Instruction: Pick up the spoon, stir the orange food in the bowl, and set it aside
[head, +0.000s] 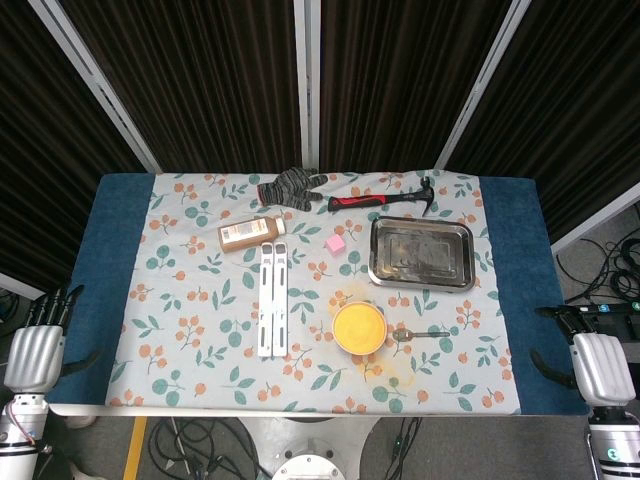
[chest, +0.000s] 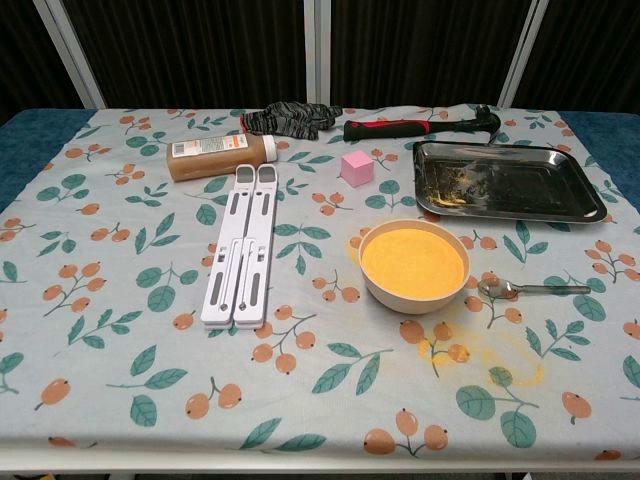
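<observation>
Both arms are down at the near corners of the desk (head: 110, 250), and nothing on it is being touched. The left hand (head: 38, 345) sits off the left edge over the blue border, dark fingers pointing away from the robot and a little apart, nothing in it. The right hand (head: 598, 355) mirrors it off the right edge, fingers loosely spread toward the desk, holding nothing either. Neither hand shows in the chest view.

The spoon (chest: 530, 290) lies flat on the floral cloth (chest: 120, 260) just to the right of the bowl (chest: 414, 297), its scoop end nearest the bowl and its handle running out to the right. Spoon and bowl sit close but apart. The bowl is pale and filled with smooth orange food (chest: 413, 264), sitting near the front centre-right of the desk. Around and in front of the bowl the cloth carries a yellowish stain (chest: 480, 350).

Behind the bowl, a metal tray (chest: 505, 180) with some residue on its floor rests at the right. Further back lies a hammer (chest: 420, 127) with a red and black handle, and left of it a dark knitted glove (chest: 290, 118). A brown bottle (chest: 220, 155) lies on its side at the back left, a small pink cube (chest: 357, 167) between it and the tray, and a white folding stand (chest: 240, 245) stretches lengthwise left of the bowl.
</observation>
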